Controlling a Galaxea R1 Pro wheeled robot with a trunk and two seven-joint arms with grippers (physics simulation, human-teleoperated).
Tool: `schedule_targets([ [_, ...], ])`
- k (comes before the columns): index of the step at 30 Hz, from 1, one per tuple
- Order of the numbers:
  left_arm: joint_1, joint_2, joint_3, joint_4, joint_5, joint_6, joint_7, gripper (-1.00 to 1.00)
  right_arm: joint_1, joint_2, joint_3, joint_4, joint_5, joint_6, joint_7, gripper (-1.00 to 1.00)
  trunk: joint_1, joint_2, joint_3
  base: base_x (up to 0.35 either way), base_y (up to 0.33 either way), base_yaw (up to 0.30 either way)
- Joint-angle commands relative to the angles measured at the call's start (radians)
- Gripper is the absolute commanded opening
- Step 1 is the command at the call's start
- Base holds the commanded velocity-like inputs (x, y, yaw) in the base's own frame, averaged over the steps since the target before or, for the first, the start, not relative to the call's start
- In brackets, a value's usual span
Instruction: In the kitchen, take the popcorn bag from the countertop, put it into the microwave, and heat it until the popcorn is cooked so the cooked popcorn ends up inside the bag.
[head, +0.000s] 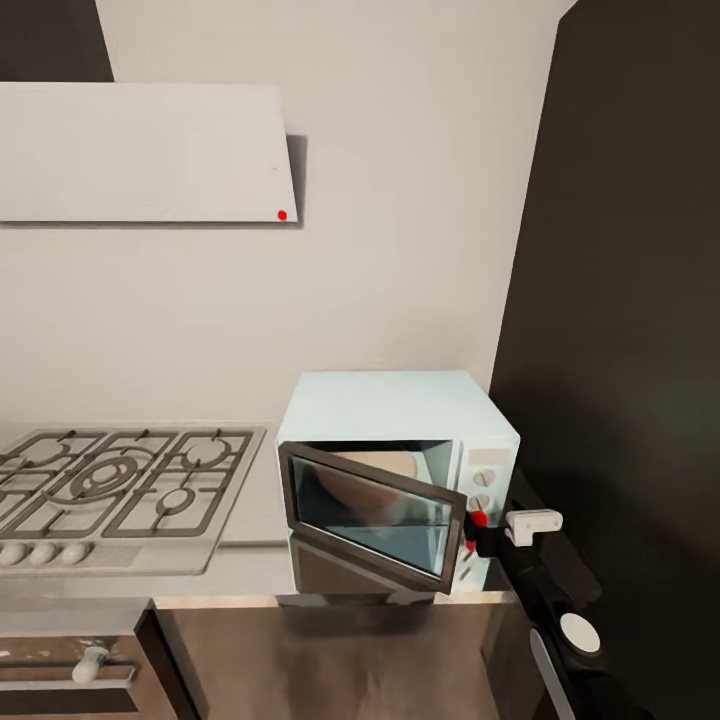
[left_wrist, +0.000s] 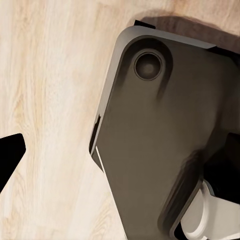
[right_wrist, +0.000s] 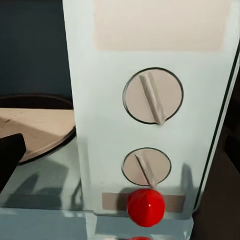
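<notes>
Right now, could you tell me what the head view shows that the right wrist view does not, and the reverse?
Head view alone: the gas hob, the countertop, the microwave's half-open door, and the right gripper at its control panel. Right wrist view alone: the two knobs up close, each with a ridged pointer. Both show the pale microwave panel and a red marker under the lower knob.

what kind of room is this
Most likely a home kitchen: a gas hob set into the countertop, a pale blue microwave with its door ajar, and what looks like an extractor hood above.
</notes>
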Motion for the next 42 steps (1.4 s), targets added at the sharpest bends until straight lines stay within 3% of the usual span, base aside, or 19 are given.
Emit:
schedule_targets([
  [1,-0.001,0.000,0.003,0.000,0.000,0.000,0.001,1.00,0.000,0.000,-0.002,0.000,0.000,0.000,0.008,1.00,0.000,-0.001,-0.002,0.004,-0.001,0.000],
  [12,-0.001,-0.001,0.003,0.000,0.000,0.000,0.001,1.00,0.000,-0.006,-0.004,0.002,0.000,0.000,0.162,1.00,0.000,-0.001,-0.002,0.001,0.000,0.000],
  [22,-0.001,-0.002,0.003,0.000,0.000,0.000,0.001,1.00,0.000,-0.015,-0.022,0.003,0.000,0.000,0.194,1.00,0.000,-0.001,-0.002,0.000,0.000,0.000],
  [24,-0.001,-0.002,0.003,0.000,0.000,0.000,0.001,1.00,0.000,-0.015,-0.022,0.003,0.003,-0.002,0.246,1.00,0.000,-0.001,-0.002,0.000,0.000,0.000],
  [28,-0.001,-0.001,0.003,0.000,0.000,0.000,0.001,1.00,0.001,-0.015,-0.021,0.003,0.007,0.000,0.444,1.00,0.000,-0.001,-0.002,0.000,0.000,0.000],
  [30,-0.001,-0.001,0.003,0.000,0.000,0.000,0.001,1.00,0.001,-0.015,-0.019,0.003,0.027,0.000,0.489,1.00,0.000,-0.001,-0.002,0.000,0.000,0.000],
  [36,-0.001,-0.002,0.003,0.000,0.000,0.000,0.001,1.00,0.001,-0.015,-0.019,0.003,0.095,0.003,0.506,1.00,0.000,-0.001,-0.002,0.000,0.000,0.000],
  [42,-0.001,-0.002,0.003,0.000,0.000,0.000,0.001,1.00,0.001,-0.015,-0.020,0.003,0.106,0.008,0.505,1.00,0.000,-0.001,-0.002,0.000,0.000,0.000],
])
